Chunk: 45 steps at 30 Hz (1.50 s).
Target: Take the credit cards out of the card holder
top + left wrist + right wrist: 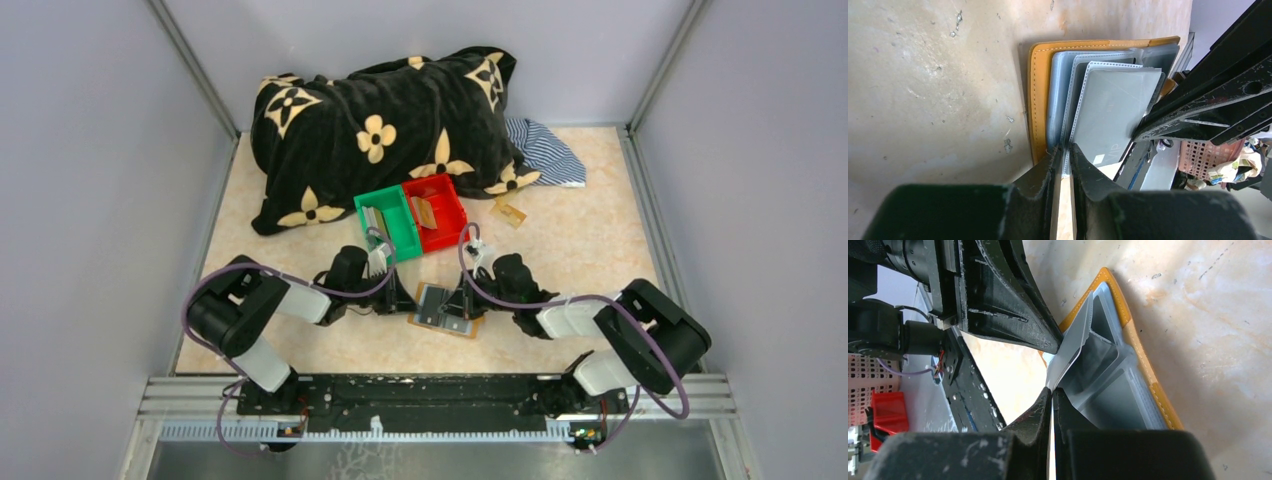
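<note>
**Card holder (440,318) partly emptied; a grey card (1113,110) is held in the pinch**

The holder is seen lying open on the counter (580,270), close to the middle of the near edge, with both arms bent in over it. The left gripper (1064,150) is closed on the edge of a clear sleeve, pinning the holder. The right gripper (1052,392) is closed on the top leaf, where the grey card sits (whether bare plastic or the sleeve around it is pinched cannot be told).

Part of the job appears done. Grey cards (377,222) lie in the green bin (362,212) and a tan card (424,212) in the red bin (456,206), the two bins set side by side near the counter's centre. At least one card is judged left to draw, and several sleeves cannot be seen into.

A small tan tag (510,212) lies just right of the red bin. A black flowered pillow (380,130) is spread along the far edge toward the far-left corner, with a striped cloth (548,152) toward the far-right corner. Room over the holder is crowded only by the two grippers themselves.
</note>
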Tool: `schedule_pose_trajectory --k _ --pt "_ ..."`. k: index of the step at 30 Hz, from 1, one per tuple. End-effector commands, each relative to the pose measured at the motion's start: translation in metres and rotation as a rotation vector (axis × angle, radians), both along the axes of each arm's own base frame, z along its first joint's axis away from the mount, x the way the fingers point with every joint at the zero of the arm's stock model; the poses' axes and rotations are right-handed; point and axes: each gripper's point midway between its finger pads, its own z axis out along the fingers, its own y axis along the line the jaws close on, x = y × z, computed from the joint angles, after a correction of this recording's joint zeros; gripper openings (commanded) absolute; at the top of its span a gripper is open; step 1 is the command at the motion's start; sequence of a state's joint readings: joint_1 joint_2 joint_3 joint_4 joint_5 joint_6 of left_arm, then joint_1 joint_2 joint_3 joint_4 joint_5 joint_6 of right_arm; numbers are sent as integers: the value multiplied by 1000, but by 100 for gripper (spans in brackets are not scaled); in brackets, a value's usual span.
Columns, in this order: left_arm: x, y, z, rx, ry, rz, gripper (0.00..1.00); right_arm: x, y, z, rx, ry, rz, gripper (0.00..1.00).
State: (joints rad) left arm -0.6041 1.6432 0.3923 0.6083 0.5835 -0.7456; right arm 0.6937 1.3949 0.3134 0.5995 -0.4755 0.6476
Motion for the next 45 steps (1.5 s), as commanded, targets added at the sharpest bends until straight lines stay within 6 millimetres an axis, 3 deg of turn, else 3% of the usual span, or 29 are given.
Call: schedule_pose_trajectory --k 1,5,12,16,21,29,37,45 --pt "-23 36 -59 230 124 48 19 1 8 21 35 -81 35 0" --pt "-21 32 -48 194 94 48 19 5 0 11 -10 -84 23 0" --pt "0 29 2 145 -71 82 19 7 -2 -11 -27 -30 66 0" --pt "14 26 26 146 -145 91 19 8 1 -15 -17 -15 92 0" --pt "22 16 41 102 -168 78 19 7 3 -13 -7 -3 110 0" --pt "17 4 22 40 -102 51 19 7 5 -8 -1 3 122 0" --pt "1 10 -14 72 3 51 19 8 4 -12 -2 31 119 0" --pt "2 17 -39 152 76 88 17 11 -6 -11 -30 36 98 0"
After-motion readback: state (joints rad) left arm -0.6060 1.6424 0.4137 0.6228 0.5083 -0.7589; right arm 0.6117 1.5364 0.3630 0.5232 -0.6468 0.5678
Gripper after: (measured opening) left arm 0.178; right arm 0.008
